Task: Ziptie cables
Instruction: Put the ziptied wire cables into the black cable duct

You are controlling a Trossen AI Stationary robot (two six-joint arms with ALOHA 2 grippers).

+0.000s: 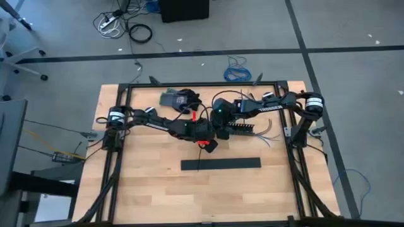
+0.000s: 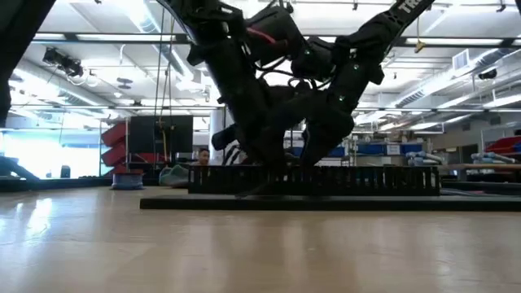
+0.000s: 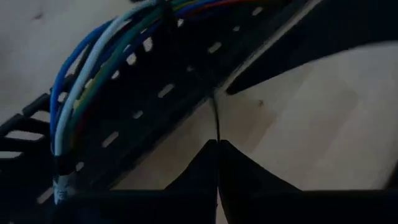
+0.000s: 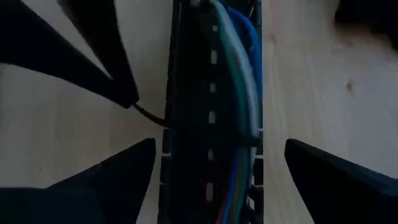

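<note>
Centre of frame | cables [image 4: 239,81] lying in slotted duct [image 4: 193,124] | left gripper [image 3: 217,152] pinching ziptie [image 3: 216,118] | right gripper [image 4: 217,163] straddling duct, fingers spread, holding nothing

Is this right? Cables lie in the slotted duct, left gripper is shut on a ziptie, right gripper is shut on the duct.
Not quite. The right gripper is open, its fingers spread either side of the slotted duct, as the right wrist view shows. The rest holds: the cables lie in the duct, and the left gripper is shut on a ziptie.
</note>
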